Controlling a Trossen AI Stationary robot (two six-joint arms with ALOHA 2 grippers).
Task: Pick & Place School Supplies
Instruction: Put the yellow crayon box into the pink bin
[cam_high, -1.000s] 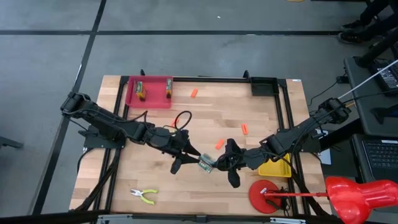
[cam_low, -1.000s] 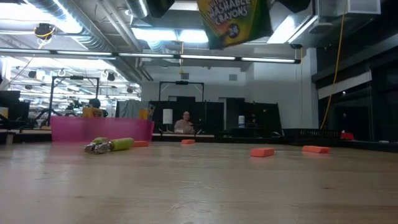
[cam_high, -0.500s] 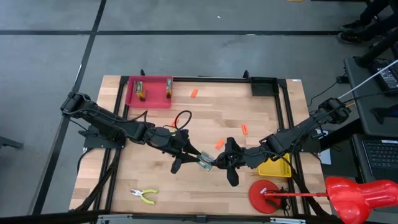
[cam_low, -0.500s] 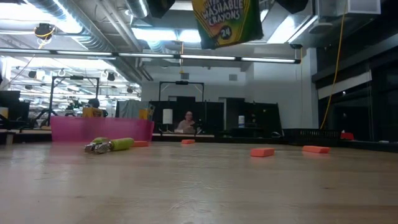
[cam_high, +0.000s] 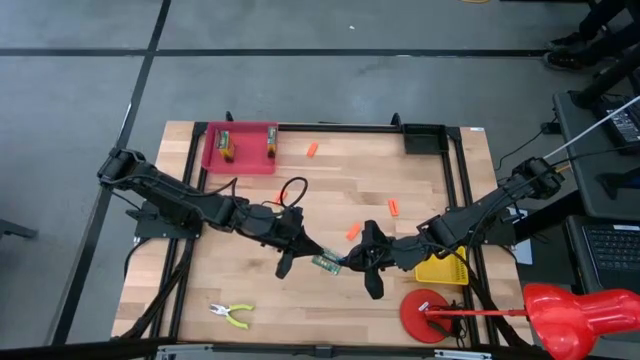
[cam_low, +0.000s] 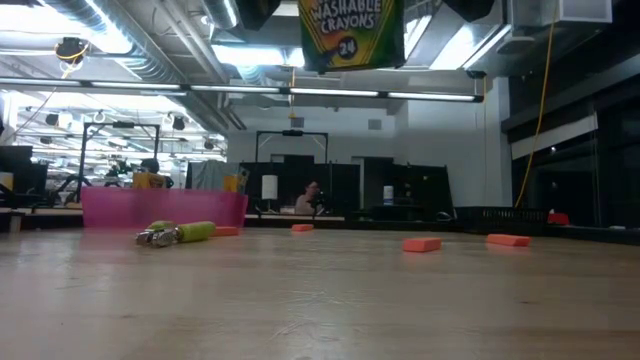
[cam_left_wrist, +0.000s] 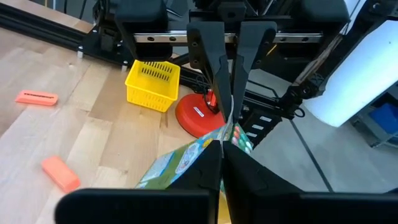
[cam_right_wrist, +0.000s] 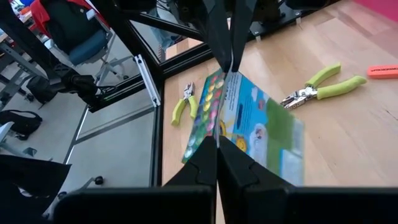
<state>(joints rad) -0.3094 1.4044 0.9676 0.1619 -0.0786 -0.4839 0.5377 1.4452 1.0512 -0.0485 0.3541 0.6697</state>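
- The left end effector (cam_high: 297, 247) is up over the middle of the tabletop (cam_high: 260, 300), and its two fingers are pinched shut on one end of the crayon box (cam_high: 325, 263)
- The crayon box is in the air between both arms, not touching the wood; from low down you see it hanging way up top (cam_low: 350, 35)
- A second ago the box sat crooked in the low view and more to the right; now it hangs straighter and has slid a bit left, so it has turned a little between the arms
- From above, the box looked wider before and now looks thin, like we see its edge
- The right end effector (cam_high: 358, 262) is squeezed shut on the other end of the box, so both arms hold it together
- I think this is a pass from one arm to the other, and one side has to let go next; I can't tell which
- If both let go or pull too hard, the box could fall or bend
- The pink tray (cam_high: 242, 162) sits at the far left corner, the yellow basket (cam_high: 443, 271) sits at the right, and orange pieces (cam_high: 393, 208) lie still on the wood
- One pair of pliers (cam_high: 231, 315) lies near the front edge, not picked up yet, so lots of work is left
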